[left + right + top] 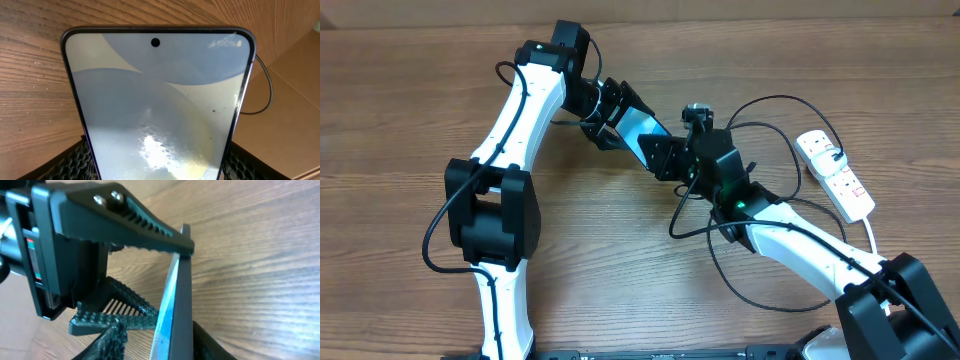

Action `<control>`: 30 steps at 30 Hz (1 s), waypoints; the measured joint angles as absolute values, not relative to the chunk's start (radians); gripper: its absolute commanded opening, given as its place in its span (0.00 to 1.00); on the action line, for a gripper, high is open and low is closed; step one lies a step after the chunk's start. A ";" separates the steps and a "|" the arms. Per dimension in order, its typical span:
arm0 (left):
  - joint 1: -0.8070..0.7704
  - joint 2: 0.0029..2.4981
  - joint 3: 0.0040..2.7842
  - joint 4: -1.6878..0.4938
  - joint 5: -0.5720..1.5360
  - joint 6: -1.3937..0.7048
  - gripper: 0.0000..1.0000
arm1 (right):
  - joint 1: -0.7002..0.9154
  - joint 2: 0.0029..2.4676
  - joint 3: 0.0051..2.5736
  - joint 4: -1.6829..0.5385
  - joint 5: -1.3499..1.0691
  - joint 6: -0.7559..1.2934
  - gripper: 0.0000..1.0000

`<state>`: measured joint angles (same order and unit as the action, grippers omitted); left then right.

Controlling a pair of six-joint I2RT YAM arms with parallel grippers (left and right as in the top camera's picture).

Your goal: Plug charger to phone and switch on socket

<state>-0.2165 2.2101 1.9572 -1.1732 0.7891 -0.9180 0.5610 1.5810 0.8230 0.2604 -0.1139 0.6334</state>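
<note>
The phone (pixel 642 128), its light blue screen lit, is held off the table by my left gripper (pixel 616 118), which is shut on its long edges. It fills the left wrist view (pixel 155 95), with my left fingers (pixel 155 167) on both sides. My right gripper (pixel 670 158) is at the phone's free end. In the right wrist view the phone (pixel 172 305) shows edge-on between my right fingers (pixel 162 337); one finger lies against its back and a gap shows on the screen side. The charger cable (pixel 775 100) loops around the right arm. Its connector tip is hidden.
The white socket strip (pixel 840 180) lies at the right, with a black plug (pixel 830 153) near its far end and its white cord running toward the front edge. A thin black cable (pixel 270 90) shows over the wood beside a cardboard surface (pixel 300 85).
</note>
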 measured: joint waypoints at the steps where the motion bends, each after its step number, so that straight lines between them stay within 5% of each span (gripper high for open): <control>1: -0.217 2.210 1.957 -1.173 0.791 -0.918 0.04 | 0.565 1.581 0.823 0.255 -0.112 0.632 0.38; 16: -0.236 2.210 1.959 -1.162 0.801 -0.917 0.06 | 0.561 1.581 0.823 0.216 -0.080 0.669 0.04; 18: -0.236 2.210 1.965 -1.161 0.803 -0.922 0.31 | 0.560 1.581 0.821 0.198 -0.080 0.661 0.04; 21: -0.241 2.210 1.966 -1.171 0.790 -0.925 0.83 | 0.568 1.587 0.821 0.197 -0.078 0.648 0.04; 23: -0.242 2.210 1.966 -1.164 0.783 -0.918 1.00 | 0.568 1.587 0.821 0.197 -0.082 0.644 0.04; 30: -0.227 2.210 1.972 -1.143 0.763 -0.842 1.00 | 0.556 1.587 0.821 0.201 -0.093 0.639 0.04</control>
